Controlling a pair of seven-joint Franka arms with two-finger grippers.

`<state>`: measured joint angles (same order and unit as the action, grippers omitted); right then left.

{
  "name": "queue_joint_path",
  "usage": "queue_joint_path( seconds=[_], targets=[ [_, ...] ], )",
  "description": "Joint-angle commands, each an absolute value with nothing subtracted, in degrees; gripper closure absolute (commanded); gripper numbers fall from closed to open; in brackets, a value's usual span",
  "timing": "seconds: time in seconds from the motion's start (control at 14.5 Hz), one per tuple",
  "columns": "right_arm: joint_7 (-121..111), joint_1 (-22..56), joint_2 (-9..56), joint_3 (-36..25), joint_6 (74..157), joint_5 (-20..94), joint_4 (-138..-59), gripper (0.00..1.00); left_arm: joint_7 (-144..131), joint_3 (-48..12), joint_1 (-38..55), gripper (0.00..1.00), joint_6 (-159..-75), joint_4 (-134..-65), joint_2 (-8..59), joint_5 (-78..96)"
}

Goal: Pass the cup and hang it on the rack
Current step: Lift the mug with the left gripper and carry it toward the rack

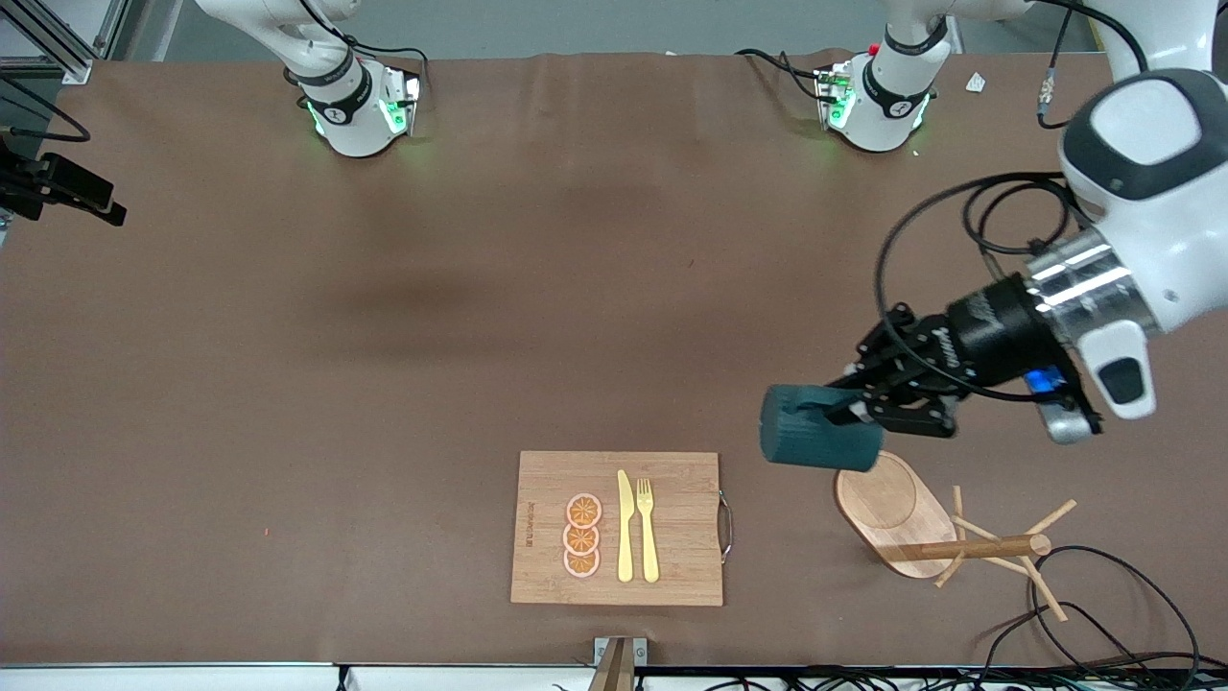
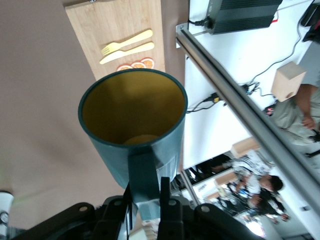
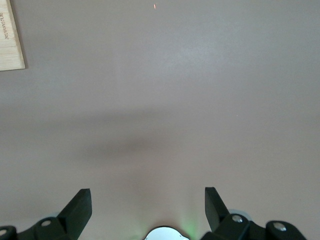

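Sideways, cup (image 1: 815,440) in left gripper (image 1: 857,408) – over rack (image 1: 887,504) base edge

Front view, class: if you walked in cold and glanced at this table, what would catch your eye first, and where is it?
First, the left gripper, shut on the handle of the teal cup, holding it sideways in the air over the edge of the rack's base. The rack itself stands out too: it lies tipped over at the left arm's end of the table. Beside it, a cutting board carries a yellow knife, a fork and orange slices.
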<state>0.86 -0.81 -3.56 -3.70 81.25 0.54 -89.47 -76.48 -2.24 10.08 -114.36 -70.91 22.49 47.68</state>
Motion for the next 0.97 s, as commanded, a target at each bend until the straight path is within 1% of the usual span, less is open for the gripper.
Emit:
queue_joint_path(
  seconds=[0.0, 0.48, 0.76, 0.9],
  targets=[
    [1.32, -0.7, -5.19, -3.43, 81.65, 1.14, -90.7, 0.0, -73.14, -2.64, 7.39, 0.99, -114.08, -70.93, 23.73, 53.42],
    [1.32, -0.7, -5.19, -3.43, 81.65, 1.14, -90.7, 0.0, -57.59, -2.64, 0.71, 0.99, -108.29, -71.02, 28.12, 58.53],
    [1.32, -0.7, -5.19, -3.43, 81.65, 1.14, -90.7, 0.0, -48.1, -2.72, -3.68, 0.99, -102.67, -71.02, 31.37, 62.22],
    [1.32, -0.7, -5.19, -3.43, 81.56, 1.14, -90.7, 0.0, -46.5, -2.64, -4.13, 0.99, -102.48, -71.02, 32.6, 62.58]
  ],
)
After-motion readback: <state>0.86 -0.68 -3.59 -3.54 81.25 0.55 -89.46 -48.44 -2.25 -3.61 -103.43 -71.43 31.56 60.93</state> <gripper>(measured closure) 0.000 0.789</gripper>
